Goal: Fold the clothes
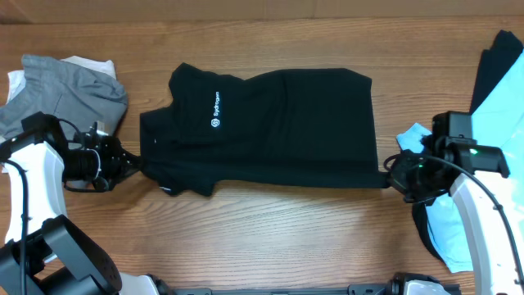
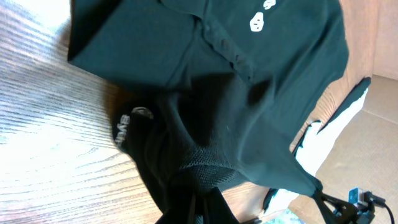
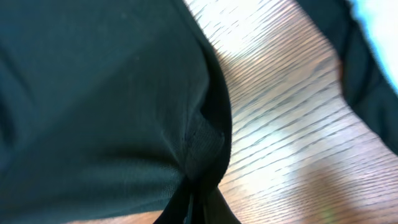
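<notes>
A black short-sleeved T-shirt (image 1: 270,131) with small white logo text lies across the middle of the wooden table, folded lengthwise. My left gripper (image 1: 135,164) is shut on the shirt's left edge near the collar end; in the left wrist view the black fabric (image 2: 211,112) bunches into the jaws (image 2: 199,208). My right gripper (image 1: 391,176) is shut on the shirt's lower right corner; in the right wrist view the fabric (image 3: 93,93) gathers into the jaws (image 3: 196,202). The shirt hangs taut between both grippers.
A grey garment (image 1: 70,90) over a white one (image 1: 86,64) lies at the back left. A light blue garment (image 1: 491,106) and a dark one (image 1: 499,57) lie at the right edge, partly under my right arm.
</notes>
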{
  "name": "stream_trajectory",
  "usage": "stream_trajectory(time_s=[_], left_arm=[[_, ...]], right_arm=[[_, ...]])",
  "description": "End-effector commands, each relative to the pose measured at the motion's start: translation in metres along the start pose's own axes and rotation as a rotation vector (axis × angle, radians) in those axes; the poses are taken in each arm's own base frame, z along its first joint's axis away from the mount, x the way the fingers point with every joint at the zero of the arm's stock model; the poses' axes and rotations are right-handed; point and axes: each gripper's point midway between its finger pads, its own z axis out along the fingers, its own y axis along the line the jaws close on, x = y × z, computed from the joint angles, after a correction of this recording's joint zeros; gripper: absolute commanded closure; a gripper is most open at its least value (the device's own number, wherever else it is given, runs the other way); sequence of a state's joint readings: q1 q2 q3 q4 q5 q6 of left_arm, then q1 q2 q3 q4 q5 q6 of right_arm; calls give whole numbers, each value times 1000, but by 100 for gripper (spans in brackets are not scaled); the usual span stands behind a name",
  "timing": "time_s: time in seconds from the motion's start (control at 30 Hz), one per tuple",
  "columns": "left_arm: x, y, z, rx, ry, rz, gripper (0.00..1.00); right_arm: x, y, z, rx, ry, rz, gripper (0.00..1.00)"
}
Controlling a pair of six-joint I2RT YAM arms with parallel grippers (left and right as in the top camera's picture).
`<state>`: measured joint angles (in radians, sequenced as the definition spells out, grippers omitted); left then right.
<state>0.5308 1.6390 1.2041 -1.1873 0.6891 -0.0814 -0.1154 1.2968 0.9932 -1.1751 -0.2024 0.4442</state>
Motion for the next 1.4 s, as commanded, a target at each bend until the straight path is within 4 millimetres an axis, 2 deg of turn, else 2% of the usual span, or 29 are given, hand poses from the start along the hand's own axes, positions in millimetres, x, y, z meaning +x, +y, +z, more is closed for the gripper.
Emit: stream_trajectory(time_s=[0.0,0.07,0.2,0.37,0.43,0.53,0.73,0.9,1.0,1.1,1.37], left_arm=[[-10,-17,-21,22,-52,64,96],[-4,-18,-22,20,-30,64,96],[13,-17,-21,9,32,54,96],[10,-14,-20,2,22,61,96],[6,-14,-19,3,8,62,96],[2,-14,-14,4,-5,72,96],[-1,-21,9,10,-9,78,96],[-7,-35,24,17,-31,129,96],[-12,-44,31,18,-53,170,96],[-21,-41,36,-59,-97,147,96],[-26,-50,51,-137,-135,218,95]], right_arm=[[1,11,-7,-5,-30,-53,96],[0,11,-7,1,-37,-58,96],[-20,8,-9,34,-127,-59,96],[-56,22,-14,-4,-281,-83,96],[-63,26,-14,-17,-304,-87,96],[-67,27,-8,-15,-298,-85,96],[-74,25,18,19,-244,-77,96],[-86,29,31,14,-251,-78,96],[-96,35,33,-6,-285,-88,96],[-106,42,31,-31,-327,-94,96],[-111,45,29,-43,-347,-98,96]])
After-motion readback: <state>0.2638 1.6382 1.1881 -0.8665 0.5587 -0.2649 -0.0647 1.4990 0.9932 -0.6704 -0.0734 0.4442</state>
